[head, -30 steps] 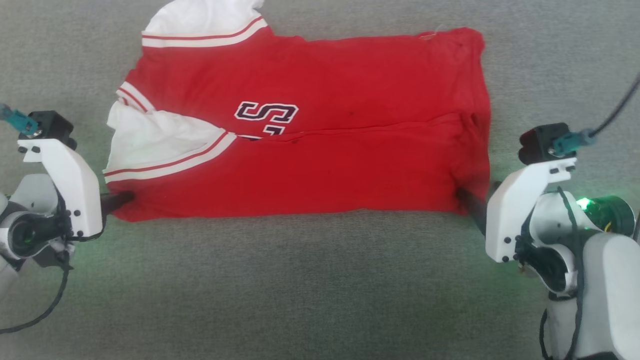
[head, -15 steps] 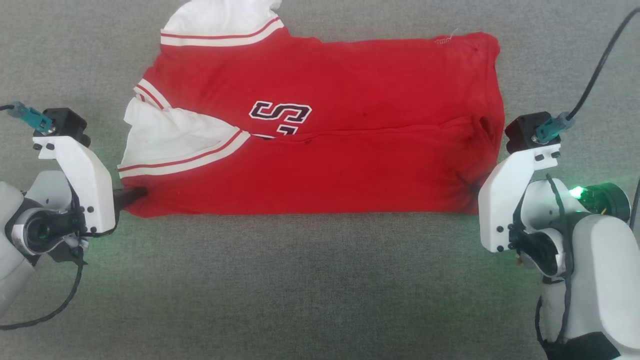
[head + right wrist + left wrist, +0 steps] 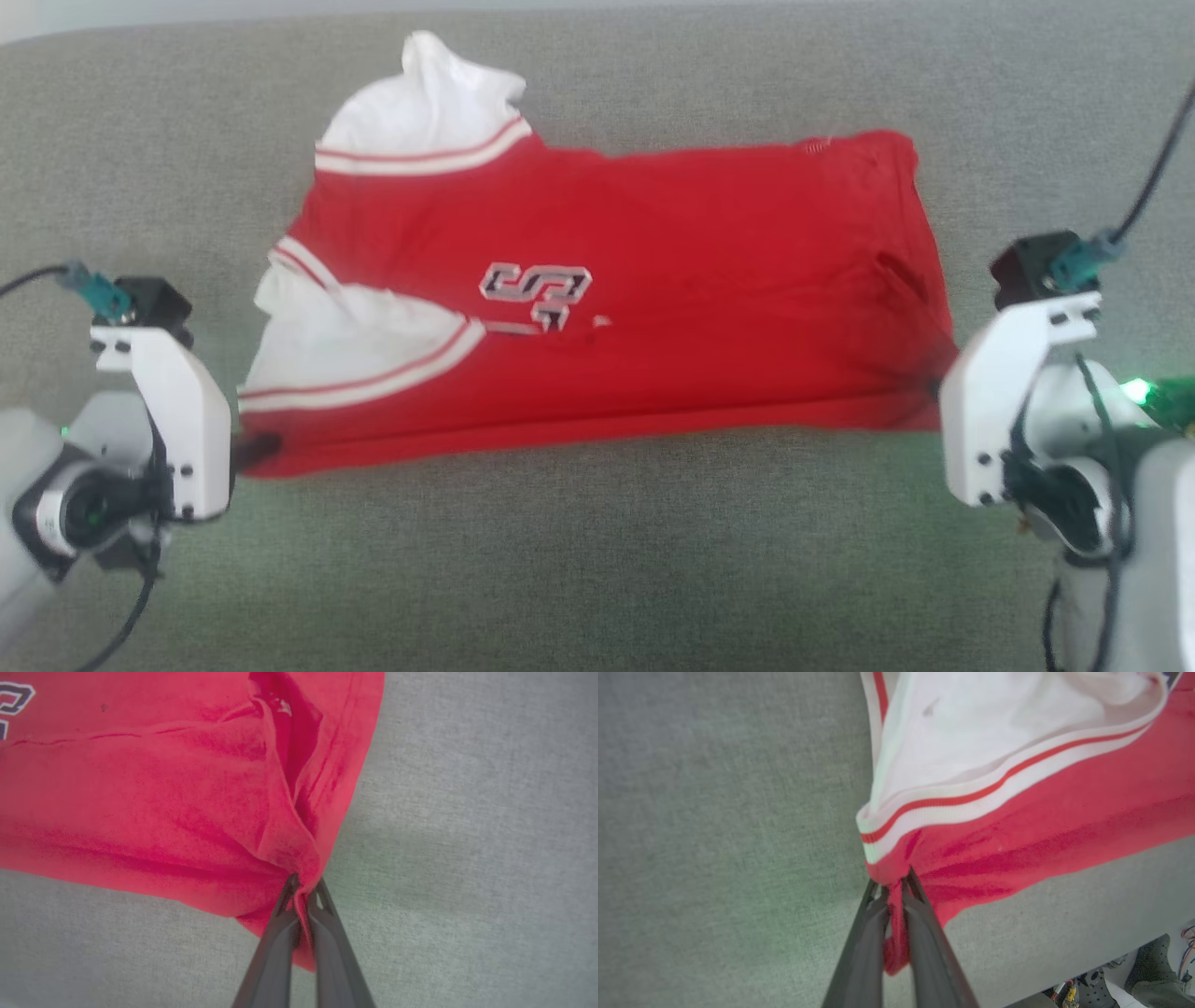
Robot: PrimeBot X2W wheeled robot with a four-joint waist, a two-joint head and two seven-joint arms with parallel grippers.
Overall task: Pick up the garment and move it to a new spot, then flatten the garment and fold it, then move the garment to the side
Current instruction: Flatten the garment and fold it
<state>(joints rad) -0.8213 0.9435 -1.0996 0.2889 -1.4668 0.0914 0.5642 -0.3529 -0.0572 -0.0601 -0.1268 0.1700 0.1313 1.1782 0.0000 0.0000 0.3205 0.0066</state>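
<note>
The garment (image 3: pixel 653 280), a red jersey T-shirt with white striped sleeves and dark lettering, lies folded lengthwise on a grey cloth surface. My left gripper (image 3: pixel 266 443) is shut on its near left corner, just below the white sleeve; red cloth is pinched between the dark fingers (image 3: pixel 873 914) in the left wrist view. My right gripper (image 3: pixel 934 392) is shut on the near right corner, where the cloth (image 3: pixel 261 788) bunches into a crease at the fingertips (image 3: pixel 301 889). The near edge is stretched between the two grippers and looks slightly raised.
Grey fabric (image 3: pixel 597 560) surrounds the garment on all sides. The surface's near edge, with cables and dark shoes beyond it (image 3: pixel 1148 970), shows at the lower right of the left wrist view.
My right gripper has shut on the garment's near right corner. The head camera has tilted, so the whole scene sits lower. The near edge has pulled taut and the lettering is slightly less covered.
</note>
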